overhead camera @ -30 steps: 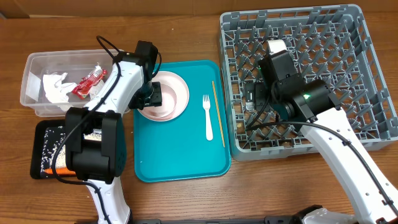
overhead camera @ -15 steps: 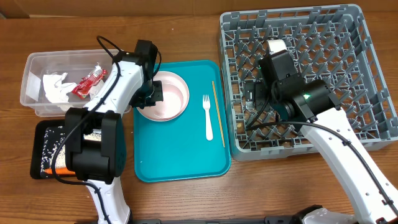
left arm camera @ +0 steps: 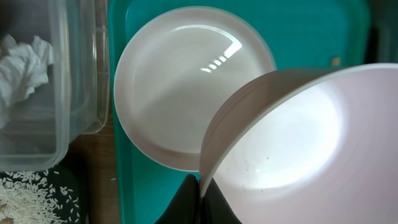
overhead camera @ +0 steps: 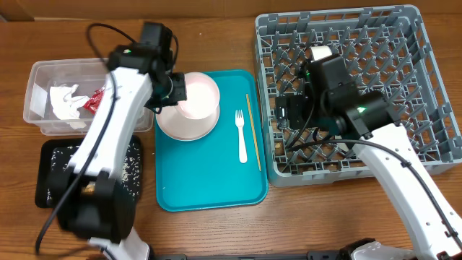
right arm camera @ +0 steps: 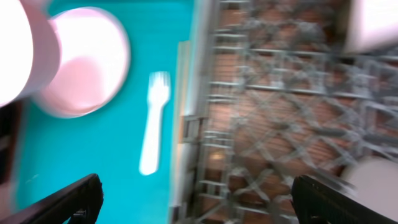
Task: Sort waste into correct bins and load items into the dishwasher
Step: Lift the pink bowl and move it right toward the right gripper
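Observation:
My left gripper (overhead camera: 175, 88) (left arm camera: 202, 196) is shut on the rim of a pale pink bowl (overhead camera: 200, 96) (left arm camera: 292, 137). The bowl hangs tilted just above a pale round plate (overhead camera: 182, 127) (left arm camera: 180, 87) on the teal tray (overhead camera: 209, 180). A white plastic fork (overhead camera: 241, 134) (right arm camera: 152, 124) and a thin tan chopstick (overhead camera: 253, 130) lie on the tray's right side. My right gripper (overhead camera: 289, 115) (right arm camera: 208, 199) is open and empty over the left edge of the grey dish rack (overhead camera: 404, 43). Its view is blurred.
At the far left, a clear tub (overhead camera: 40, 79) holds a crumpled napkin (overhead camera: 65, 101) and a red wrapper (overhead camera: 92, 101). Below the tub, a black tray (overhead camera: 50, 170) carries scattered rice. A white cup (overhead camera: 323, 52) stands in the rack behind my right arm.
My left gripper closed on the bowl's rim and lifted it off the plate as the arm rose. The right arm shifted slightly and stayed open.

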{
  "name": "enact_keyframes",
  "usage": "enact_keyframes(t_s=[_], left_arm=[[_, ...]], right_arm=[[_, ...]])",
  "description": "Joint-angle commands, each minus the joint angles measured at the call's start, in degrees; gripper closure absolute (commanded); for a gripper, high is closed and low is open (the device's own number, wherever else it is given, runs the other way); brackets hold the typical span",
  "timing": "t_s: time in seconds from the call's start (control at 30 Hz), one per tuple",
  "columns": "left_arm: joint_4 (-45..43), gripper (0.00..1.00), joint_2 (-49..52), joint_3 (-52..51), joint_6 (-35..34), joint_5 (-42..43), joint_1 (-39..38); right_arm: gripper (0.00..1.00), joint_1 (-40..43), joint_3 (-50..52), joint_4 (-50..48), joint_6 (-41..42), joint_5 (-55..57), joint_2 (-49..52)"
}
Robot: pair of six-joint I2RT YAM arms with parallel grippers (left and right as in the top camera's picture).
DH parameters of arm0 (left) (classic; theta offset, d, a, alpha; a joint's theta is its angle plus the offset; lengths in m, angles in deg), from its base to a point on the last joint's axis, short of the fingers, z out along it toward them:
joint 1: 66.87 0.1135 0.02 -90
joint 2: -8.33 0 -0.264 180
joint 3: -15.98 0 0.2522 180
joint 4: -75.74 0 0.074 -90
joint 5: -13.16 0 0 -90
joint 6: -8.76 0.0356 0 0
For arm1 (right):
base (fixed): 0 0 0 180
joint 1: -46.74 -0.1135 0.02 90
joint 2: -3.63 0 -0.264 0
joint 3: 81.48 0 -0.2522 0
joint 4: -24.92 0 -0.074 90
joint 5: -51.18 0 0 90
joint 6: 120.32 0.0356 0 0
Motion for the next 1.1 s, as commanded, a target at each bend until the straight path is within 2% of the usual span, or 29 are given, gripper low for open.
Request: enact_keyframes(t_s=[0.0, 0.13, 0.37, 0.7, 1.07], left_arm=[[1.68, 0.95, -5.55, 1.57, 2.23, 3.80, -0.46], [4.81, 0.95, -8.76, 1.57, 2.27, 4.85, -0.52], [5.86, 0.94, -9.60, 1.57, 3.69, 8.63, -3.58], [0.50, 0.94, -9.60, 1.57, 3.67, 10.49, -12.46], [-3.65, 0.93, -9.60, 1.57, 3.72, 15.82, -14.97]], right_arm=[[0.00, 3.54, -0.42, -1.29, -7.39, -21.14, -0.83], [0.00, 9.75, -0.42, -2.78, -10.03, -38.07, -0.81], [0.00, 15.56, -0.39, -2.67, -10.03, -52.02, -0.81], [0.00, 15.34, -0.35, -0.46, -10.64, -52.30, -0.17], [0.00, 13.46, -0.26, 0.83, -10.67, -52.30, 2.64]])
